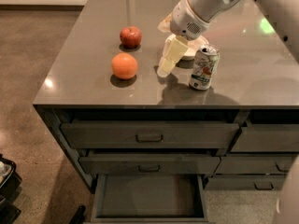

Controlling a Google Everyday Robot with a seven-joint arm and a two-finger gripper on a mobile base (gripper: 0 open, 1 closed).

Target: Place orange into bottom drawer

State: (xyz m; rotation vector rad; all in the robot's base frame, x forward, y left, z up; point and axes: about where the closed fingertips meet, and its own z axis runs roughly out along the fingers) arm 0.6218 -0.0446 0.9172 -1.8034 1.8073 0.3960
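While I hold the arm over the grey counter, the gripper hangs tilted down and to the left, its tip well above the surface; whether it is open or closed I cannot tell. Just behind it sits a white dish, mostly hidden by the wrist, and just beside it a soda can stands upright. A red apple lies behind the orange, near it but apart. The orange rests on the counter near the front edge, well apart from the gripper with bare surface between. It is round, so I see no long axis. Below, the bottom drawer is pulled out towards me, its long side running left to right, beneath two closed drawers.
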